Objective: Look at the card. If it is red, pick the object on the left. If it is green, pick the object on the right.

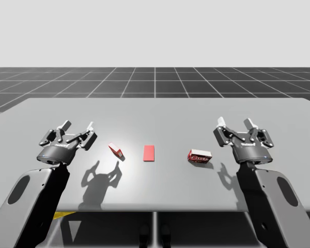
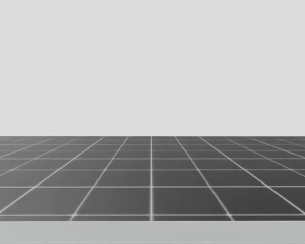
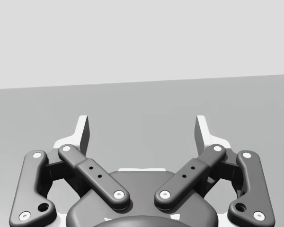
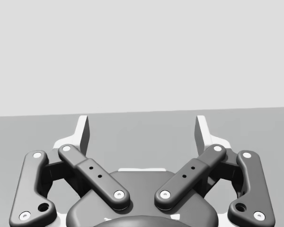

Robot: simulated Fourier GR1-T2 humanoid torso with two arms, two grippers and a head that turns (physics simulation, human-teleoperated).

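grey table, red card at its middle

smooth matte grey tabletop (image 1: 155, 113), wide and rectangular, set over a dark floor (image 1: 155, 80) of square tiles with pale grid lines, beneath a blank pale grey backdrop (image 1: 155, 31). at mid-table, lying flat: thin, plain red rectangular card (image 1: 149, 153). near its left side, not touching: small red-and-white box (image 1: 116, 151), tilted. to the card's right, a little further off: low red box (image 1: 200, 156) with white on its face, resting flat. left gripper (image 1: 78, 125), dark jointed linkages with pale fingertips, hovering left of the tilted box, fingers spread wide, nothing between them. right gripper (image 1: 235, 123), same build, right of the low red box, likewise spread wide and empty. hard dark shadows (image 1: 101, 175) of both cast on the tabletop.
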